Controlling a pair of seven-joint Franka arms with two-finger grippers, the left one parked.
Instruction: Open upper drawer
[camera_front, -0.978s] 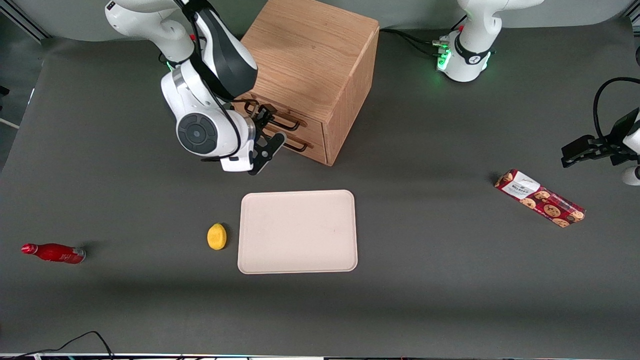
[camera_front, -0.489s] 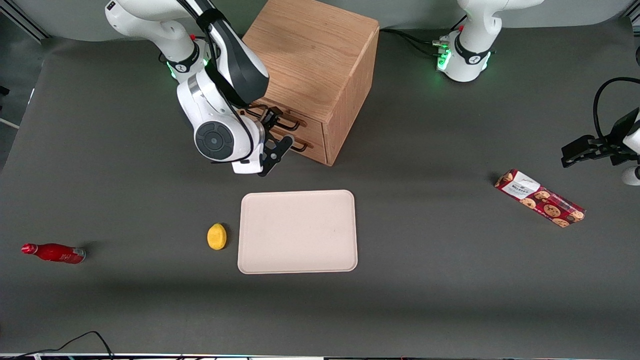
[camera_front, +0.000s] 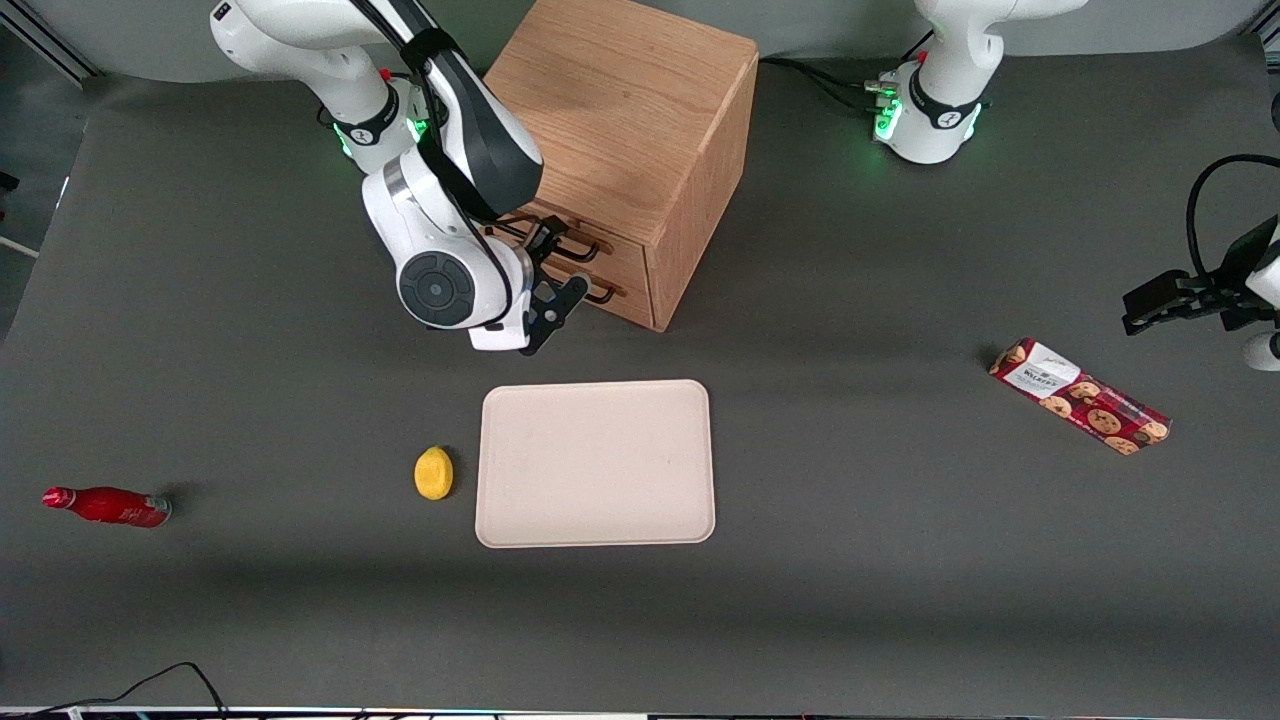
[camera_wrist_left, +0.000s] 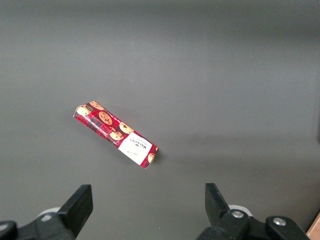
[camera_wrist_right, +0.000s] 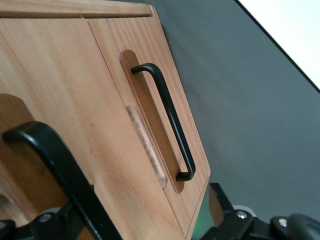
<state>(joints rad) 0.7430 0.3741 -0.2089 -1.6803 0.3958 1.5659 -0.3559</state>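
Note:
The oak cabinet (camera_front: 630, 110) stands at the back of the table, its two drawers both flush and shut. The upper drawer (camera_front: 622, 250) has a thin dark bar handle (camera_front: 585, 245). The lower twin drawer (camera_front: 628, 297) has its own handle (camera_front: 598, 293). My right gripper (camera_front: 553, 265) is open, right in front of the drawer fronts. In the right wrist view the gripper (camera_wrist_right: 145, 210) has the upper drawer's handle (camera_wrist_right: 55, 160) between its spread fingers, close against the upper drawer (camera_wrist_right: 75, 100). The lower drawer (camera_wrist_right: 145, 40) and its handle (camera_wrist_right: 167, 120) lie just past it.
A beige tray (camera_front: 595, 465) lies nearer the front camera than the cabinet, with a yellow lemon (camera_front: 433, 472) beside it. A red bottle (camera_front: 105, 505) lies toward the working arm's end. A red cookie box (camera_front: 1080, 397) lies toward the parked arm's end and shows in the left wrist view (camera_wrist_left: 115, 135).
My right arm has moved in toward the cabinet front, bringing the open gripper up to the drawer handles. The drawers have not moved.

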